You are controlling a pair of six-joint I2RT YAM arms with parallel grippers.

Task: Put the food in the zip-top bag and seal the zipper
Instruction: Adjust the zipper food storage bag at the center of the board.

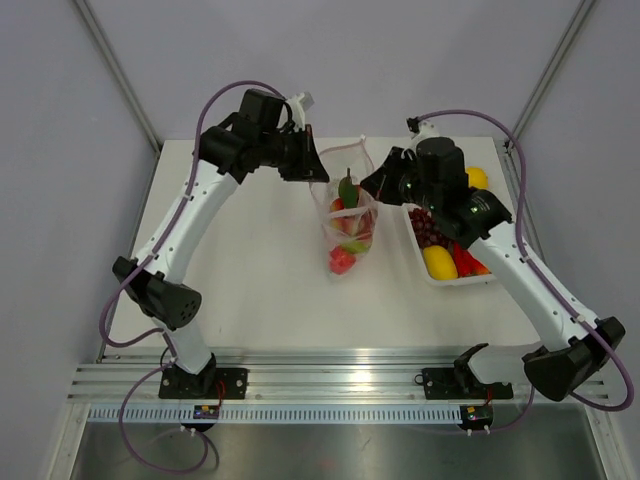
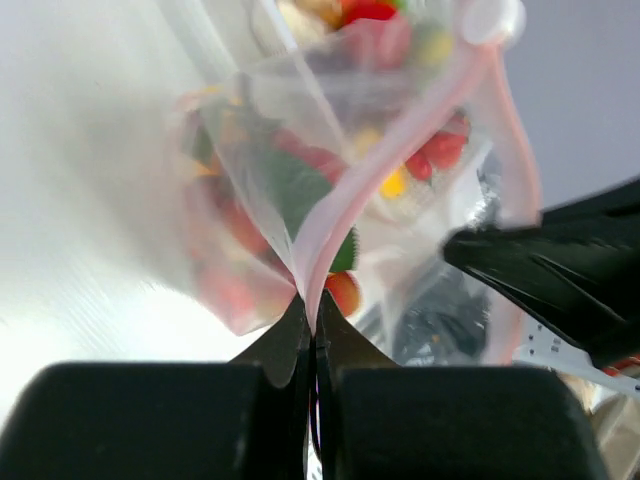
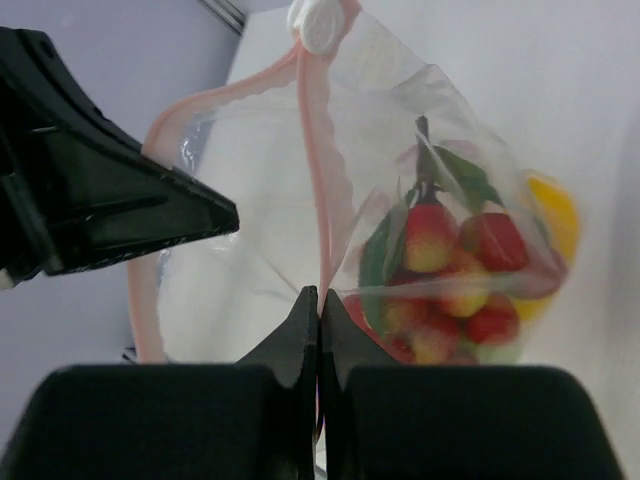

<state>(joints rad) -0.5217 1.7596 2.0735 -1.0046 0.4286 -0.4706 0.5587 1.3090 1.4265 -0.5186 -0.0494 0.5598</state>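
Both tools hold the zip-top bag (image 1: 350, 225) in the air over the counter's middle, mouth up. A white tray (image 1: 455, 283) sits at three o'clock from it. The left tool (image 1: 308, 165) pinches the bag's rim at ten o'clock, and the right tool (image 1: 372, 185) pinches it at two o'clock. Some food (image 1: 343, 261) is inside, but more waits in the tray. The zipper (image 3: 318, 180) gapes open, so I think the job is about half done.

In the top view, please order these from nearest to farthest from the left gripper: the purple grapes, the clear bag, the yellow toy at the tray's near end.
1. The bag: the left gripper pinches its mouth edge.
2. The purple grapes: in the tray, right of the bag.
3. The yellow toy: in the tray too, closer to the arm bases.
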